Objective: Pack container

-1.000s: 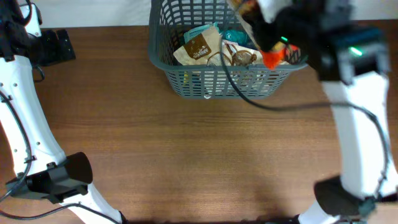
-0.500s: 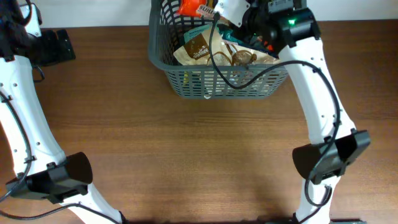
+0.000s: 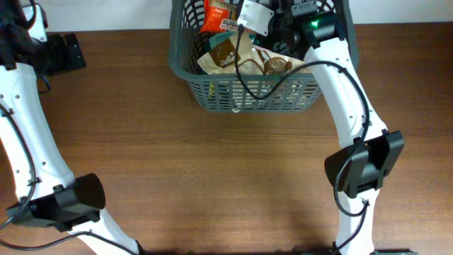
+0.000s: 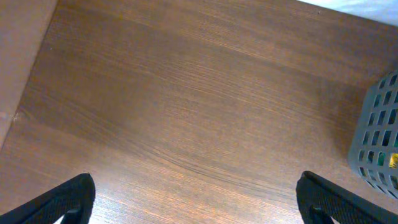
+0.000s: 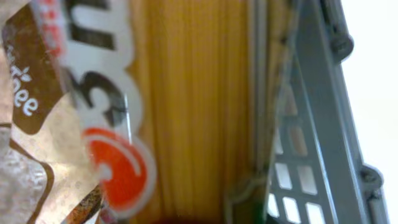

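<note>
Showing the left tool [image 4: 196, 198] wide open and empty above the surface [image 4: 186, 93], far left corner; the container [image 3: 248, 97] at mid far edge; the orange packet [image 3: 216, 14], earlier at its right rim, now inside, left; the right tool [image 3: 241, 15] beside it, grip indeterminable.

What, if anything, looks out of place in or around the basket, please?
The orange packet sits atop the other packets at the container's far side, seemingly propped up rather than flat. Nothing looks spilled or damaged.
</note>
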